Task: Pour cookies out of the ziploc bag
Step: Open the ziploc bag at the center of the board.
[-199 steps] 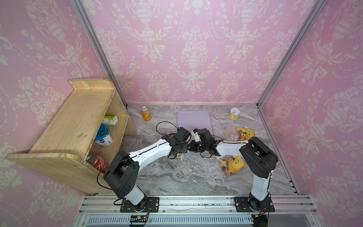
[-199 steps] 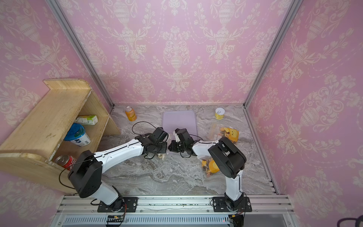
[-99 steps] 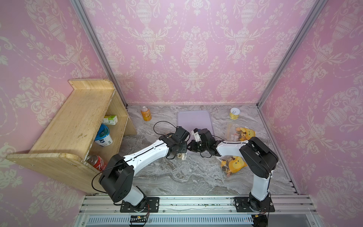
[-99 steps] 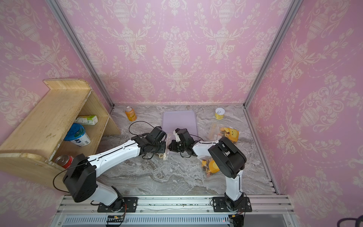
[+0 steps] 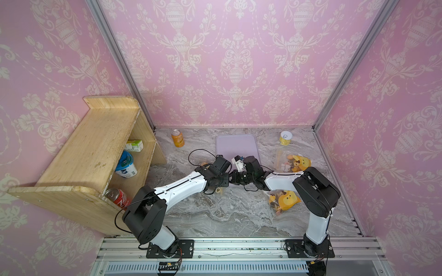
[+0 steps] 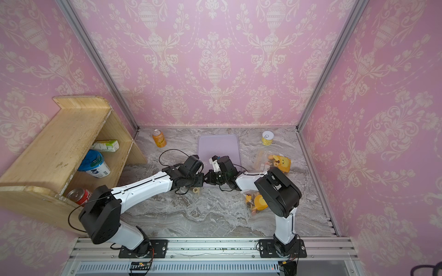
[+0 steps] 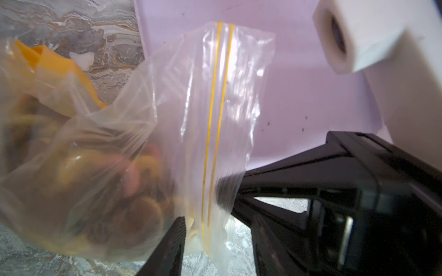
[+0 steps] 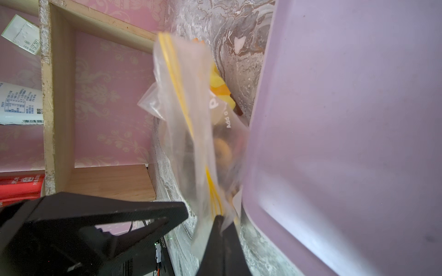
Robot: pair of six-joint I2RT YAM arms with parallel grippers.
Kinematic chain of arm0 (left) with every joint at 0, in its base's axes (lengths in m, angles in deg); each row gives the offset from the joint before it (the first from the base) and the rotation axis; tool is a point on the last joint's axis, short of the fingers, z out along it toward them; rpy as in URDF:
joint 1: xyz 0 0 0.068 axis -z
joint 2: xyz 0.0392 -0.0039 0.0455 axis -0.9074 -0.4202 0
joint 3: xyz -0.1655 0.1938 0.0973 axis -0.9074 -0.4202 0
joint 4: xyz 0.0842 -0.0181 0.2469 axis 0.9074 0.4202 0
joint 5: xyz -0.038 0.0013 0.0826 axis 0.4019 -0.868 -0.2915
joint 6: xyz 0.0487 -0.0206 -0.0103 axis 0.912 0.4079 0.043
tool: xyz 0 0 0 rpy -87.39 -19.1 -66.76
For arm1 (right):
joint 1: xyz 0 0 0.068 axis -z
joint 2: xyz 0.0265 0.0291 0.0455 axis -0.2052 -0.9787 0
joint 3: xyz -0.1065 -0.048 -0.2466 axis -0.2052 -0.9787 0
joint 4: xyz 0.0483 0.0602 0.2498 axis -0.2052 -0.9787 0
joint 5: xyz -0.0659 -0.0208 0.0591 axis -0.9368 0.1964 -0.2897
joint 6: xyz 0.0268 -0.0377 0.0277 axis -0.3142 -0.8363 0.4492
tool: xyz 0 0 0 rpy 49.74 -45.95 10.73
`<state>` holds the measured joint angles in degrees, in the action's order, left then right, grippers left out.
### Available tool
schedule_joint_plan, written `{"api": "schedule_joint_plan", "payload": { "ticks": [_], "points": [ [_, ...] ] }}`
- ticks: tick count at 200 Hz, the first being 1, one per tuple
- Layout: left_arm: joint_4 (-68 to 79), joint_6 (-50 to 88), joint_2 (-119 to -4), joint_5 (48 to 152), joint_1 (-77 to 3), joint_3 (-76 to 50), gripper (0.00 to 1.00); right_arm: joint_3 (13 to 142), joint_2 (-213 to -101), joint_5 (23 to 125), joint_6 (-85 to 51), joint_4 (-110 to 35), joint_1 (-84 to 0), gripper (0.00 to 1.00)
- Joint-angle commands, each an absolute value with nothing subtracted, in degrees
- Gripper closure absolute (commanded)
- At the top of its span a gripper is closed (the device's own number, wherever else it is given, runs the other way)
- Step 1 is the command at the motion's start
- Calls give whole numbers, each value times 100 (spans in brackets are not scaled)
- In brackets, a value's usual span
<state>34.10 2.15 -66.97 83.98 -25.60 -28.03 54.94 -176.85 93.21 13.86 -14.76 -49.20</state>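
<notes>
The clear plastic ziploc bag with twin yellow zip lines [image 7: 215,107] is held up between the two grippers at the near edge of the flat lavender tray [image 7: 299,83], over the grey marbled table [image 7: 71,24]. In the left wrist view the zip strip, the bag's long line, runs up and down the picture. The lip beyond the strip is turned toward the tray, and the belly bulges the opposite way, over the marble. The small round brown, tan and pink cookies [image 7: 141,210] are heaped inside that belly.

The right gripper [image 8: 223,218] has its fingers pressed together on the bag's edge by the zip. The left gripper [image 7: 216,229] has its fingers [image 7: 174,239] parted, with the zip strip between them. I cannot tell whether they touch the plastic. In both top views the arms nearly hide the bag.
</notes>
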Motion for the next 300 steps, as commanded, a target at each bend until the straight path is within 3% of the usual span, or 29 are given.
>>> {"api": "schedule_joint_plan", "payload": {
  "ticks": [1, 136, 184, 300],
  "points": [
    [3397, 225, -6836, 8417, -2551, -2821, 53, 5413, -17454, 9514, 1484, -1227, -4913, 100],
    [3519, 235, -7193, 8315, -2557, -2643, 78, 5386, -17435, 9523, 1435, -1253, -4863, 100],
    [3554, 244, -7170, 8263, -2554, -2603, 100, 5341, -17444, 9479, 1439, -1246, -4858, 100],
    [3862, 181, -6856, 7760, -2555, -2626, 100, 5708, -17410, 8477, 1126, -2485, -5000, 100]
  ]
}}
